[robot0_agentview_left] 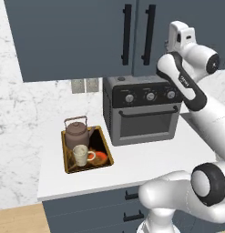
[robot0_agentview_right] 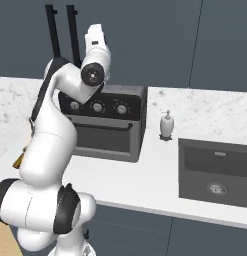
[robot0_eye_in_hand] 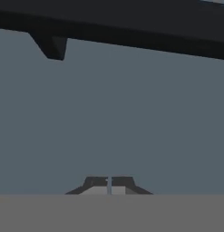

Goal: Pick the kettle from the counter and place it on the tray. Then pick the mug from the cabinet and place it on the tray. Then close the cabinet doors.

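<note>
Gripper (robot0_eye_in_hand: pixel 109 185) is pinched shut on nothing, fingertips pressed together at the bottom of the hand view, nose up close to a flat dark blue-grey door panel (robot0_eye_in_hand: pixel 113 113) with a black bar handle (robot0_eye_in_hand: pixel 131 31) running across the top of that view. From the left base view the hand sits high, beside the cabinet doors (robot0_agentview_left: pixel 86 36), just right of the two vertical handles, and both doors look shut or very nearly so; can't tell whether a thin gap is left. Kettle (robot0_agentview_left: pixel 77 132) and mug (robot0_agentview_left: pixel 81 154) both stand on the tray (robot0_agentview_left: pixel 67 160), mug in front of kettle, tray on the counter (robot0_agentview_left: pixel 145 159) left of a grey toaster oven (robot0_agentview_left: pixel 141 109). So pick-and-place looks done and door closing is probably finishing. Risks: if the closed fingers keep pushing on an already seated panel, the arm could load up against it; if the door isn't fully home, pulling away now leaves it ajar. Handle is near the fingers, so a sideways retreat could snag it and drag the door back open. Wrist hangs by the top of the oven, so a low swing could clip it. A soap dispenser (robot0_agentview_right: pixel 166 124) and the sink (robot0_agentview_right: pixel 215 172) are well apart from the action.
</note>
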You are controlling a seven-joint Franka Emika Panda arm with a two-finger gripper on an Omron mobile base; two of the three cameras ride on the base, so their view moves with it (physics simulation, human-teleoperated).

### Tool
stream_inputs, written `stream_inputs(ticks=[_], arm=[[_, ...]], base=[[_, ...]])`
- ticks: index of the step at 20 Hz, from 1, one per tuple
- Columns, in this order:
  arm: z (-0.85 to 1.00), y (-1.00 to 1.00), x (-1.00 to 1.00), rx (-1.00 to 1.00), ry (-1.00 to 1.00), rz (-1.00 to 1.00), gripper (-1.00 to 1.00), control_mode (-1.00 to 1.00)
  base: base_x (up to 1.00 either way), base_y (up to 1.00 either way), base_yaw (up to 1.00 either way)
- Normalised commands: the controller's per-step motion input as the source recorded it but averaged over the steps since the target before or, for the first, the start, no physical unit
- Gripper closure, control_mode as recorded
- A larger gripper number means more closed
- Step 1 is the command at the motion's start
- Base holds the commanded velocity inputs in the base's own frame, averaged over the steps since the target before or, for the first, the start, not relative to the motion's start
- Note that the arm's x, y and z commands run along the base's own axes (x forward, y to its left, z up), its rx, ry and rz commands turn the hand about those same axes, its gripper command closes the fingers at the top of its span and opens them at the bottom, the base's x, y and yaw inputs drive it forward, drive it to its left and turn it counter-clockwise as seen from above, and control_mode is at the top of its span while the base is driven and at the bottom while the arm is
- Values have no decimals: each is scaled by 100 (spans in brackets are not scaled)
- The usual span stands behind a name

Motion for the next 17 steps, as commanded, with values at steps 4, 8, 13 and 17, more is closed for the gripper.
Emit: stream_inputs(ticks=[4,8,13,17], arm=[[0,17,99,0,9,-16,100,-100],[-4,14,94,0,10,-14,100,-100],[-13,7,88,0,9,-14,100,-100],[-21,3,86,0,6,-12,100,-100]], base=[[0,0,0],[0,0,0],[0,0,0],[0,0,0]])
